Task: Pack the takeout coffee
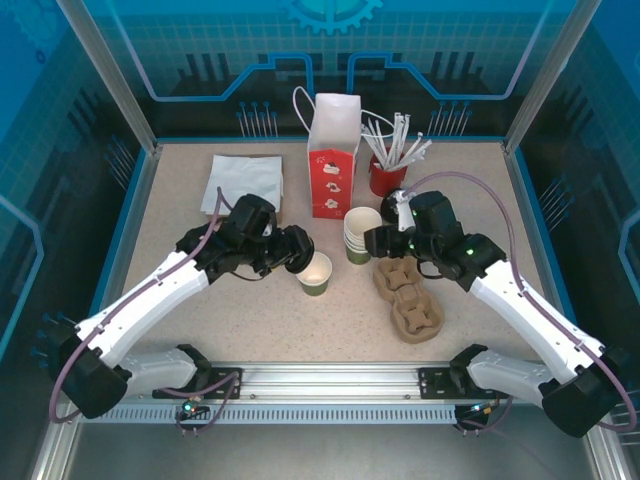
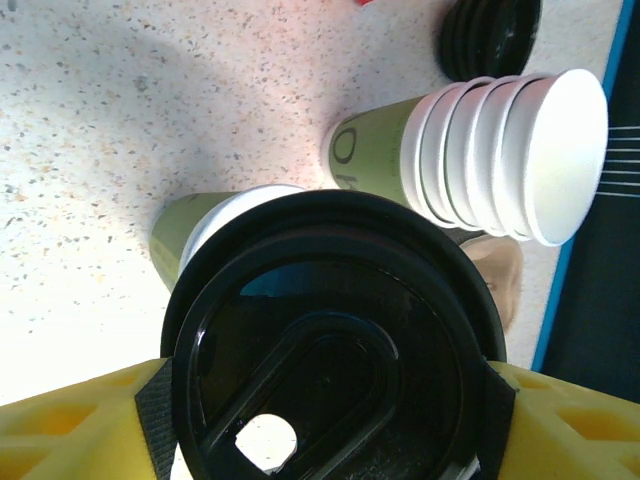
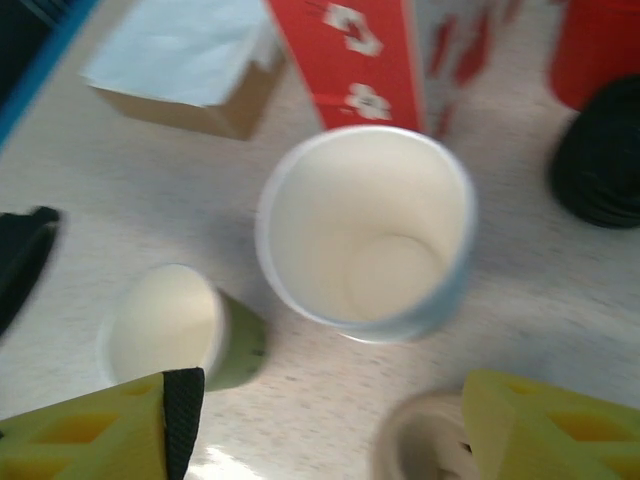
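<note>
The takeout coffee cup (image 1: 315,272), cream with a green lower band, stands open-topped at mid-table. It also shows in the left wrist view (image 2: 190,225) and the right wrist view (image 3: 170,325). My left gripper (image 1: 293,250) is just left of the cup and shut on a black plastic lid (image 2: 335,350), which hides most of the cup behind it in the left wrist view. My right gripper (image 1: 378,240) hovers open by the nested cup stack (image 1: 362,232), nothing between its yellow fingers (image 3: 100,430). The red paper bag (image 1: 333,170) stands upright behind.
A brown pulp carrier (image 1: 408,295) lies right of the cup. A red holder of stirrers (image 1: 385,175) and a pile of black lids (image 3: 605,150) sit at the back right. A napkin box (image 1: 245,182) is at the back left.
</note>
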Motion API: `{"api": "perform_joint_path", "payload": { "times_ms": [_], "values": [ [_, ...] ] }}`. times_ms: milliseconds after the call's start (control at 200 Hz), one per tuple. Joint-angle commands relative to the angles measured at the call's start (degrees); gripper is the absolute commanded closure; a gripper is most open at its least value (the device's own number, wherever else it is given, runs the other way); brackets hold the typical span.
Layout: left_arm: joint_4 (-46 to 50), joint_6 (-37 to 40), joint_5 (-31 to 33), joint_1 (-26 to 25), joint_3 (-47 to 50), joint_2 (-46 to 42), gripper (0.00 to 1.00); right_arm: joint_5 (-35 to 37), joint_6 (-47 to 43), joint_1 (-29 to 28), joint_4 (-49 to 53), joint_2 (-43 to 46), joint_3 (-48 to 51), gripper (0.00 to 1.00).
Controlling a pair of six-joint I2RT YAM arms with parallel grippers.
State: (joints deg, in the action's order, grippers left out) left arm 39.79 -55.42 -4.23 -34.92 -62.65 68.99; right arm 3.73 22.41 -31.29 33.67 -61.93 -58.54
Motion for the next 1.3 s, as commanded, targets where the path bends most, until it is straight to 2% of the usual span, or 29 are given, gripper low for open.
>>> {"api": "perform_joint_path", "payload": {
  "times_ms": [0,365,1026,1296],
  "values": [
    [5.00,4.69,4.71,-1.89,-4.03,2.21,0.26,11.98,-0.52,1.26,9.18,0.21,-2.27,0.27],
    [10.69,9.57,14.08,-7.14,-10.34,11.99,0.29,16.62,0.48,3.22,12.41,1.53,-0.69,0.28],
    [11.63,10.68,16.97,-9.91,-13.40,18.59,0.29,14.29,-0.09,5.04,11.34,3.22,1.50,0.27],
    [11.33,10.59,16.84,-10.19,-13.48,19.55,0.29,13.51,-0.14,5.45,10.85,3.34,1.99,0.12]
  ]
}}
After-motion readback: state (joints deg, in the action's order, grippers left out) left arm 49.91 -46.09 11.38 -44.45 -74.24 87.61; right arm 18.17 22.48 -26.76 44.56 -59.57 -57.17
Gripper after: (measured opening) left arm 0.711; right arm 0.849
